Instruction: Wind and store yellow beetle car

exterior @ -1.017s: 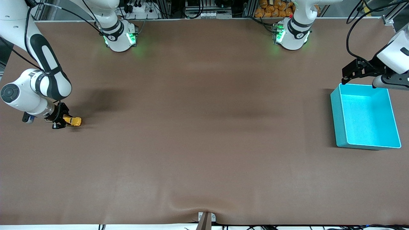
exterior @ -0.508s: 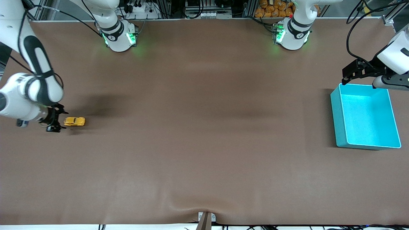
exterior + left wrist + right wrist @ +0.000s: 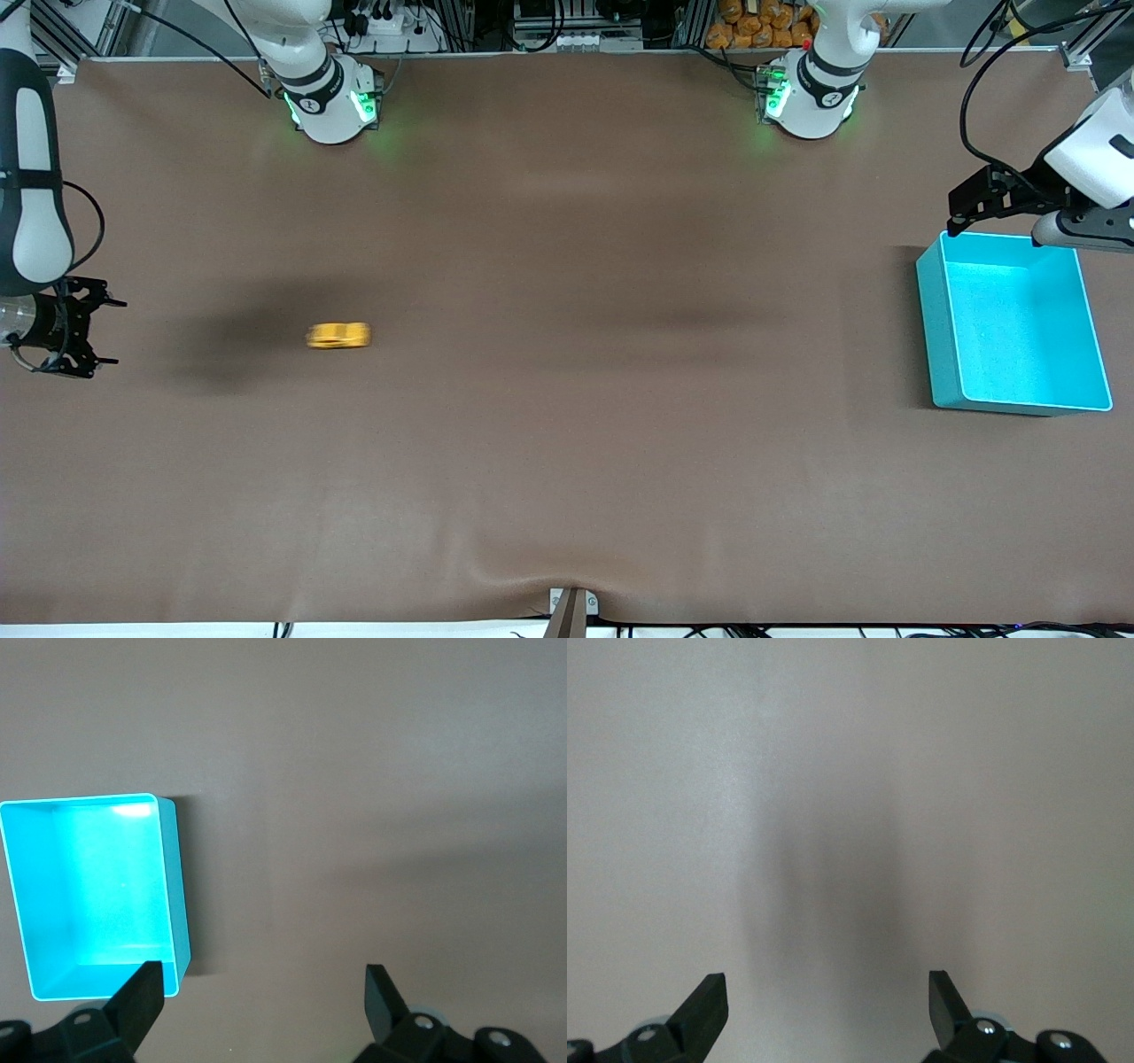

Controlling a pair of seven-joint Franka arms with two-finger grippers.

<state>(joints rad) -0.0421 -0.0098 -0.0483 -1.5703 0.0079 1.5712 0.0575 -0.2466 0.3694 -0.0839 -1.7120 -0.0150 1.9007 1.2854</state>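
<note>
The yellow beetle car [image 3: 337, 336] is seen alone on the brown desk [image 3: 567, 461], toward the right arm's end, blurred along the desk's length. From that smear it is judged to be rolling under its own spring toward the left arm's end, so the winding step appears done and the storing step is not yet begun.

The right hand [image 3: 89, 326] is found at the desk's edge at the right arm's end, well apart from the car, with its fingers spread wide and nothing between them. In the right wrist view the right hand's two fingertips [image 3: 704, 1005] frame only bare desk, and the car is not shown there. The hand is probably held clear so that the car's path is not blocked.

The turquoise bin [image 3: 939, 328] sits at the left arm's end of the desk, empty as far as can be seen. The left hand [image 3: 957, 208] is held high above the desk, fingers wide apart and holding nothing; in the left wrist view its fingertips [image 3: 142, 992] are shown above the desk with the bin's corner below one of them. The left arm waits, likely posted there to catch the car near the bin. The car remains well apart from the bin.
</note>
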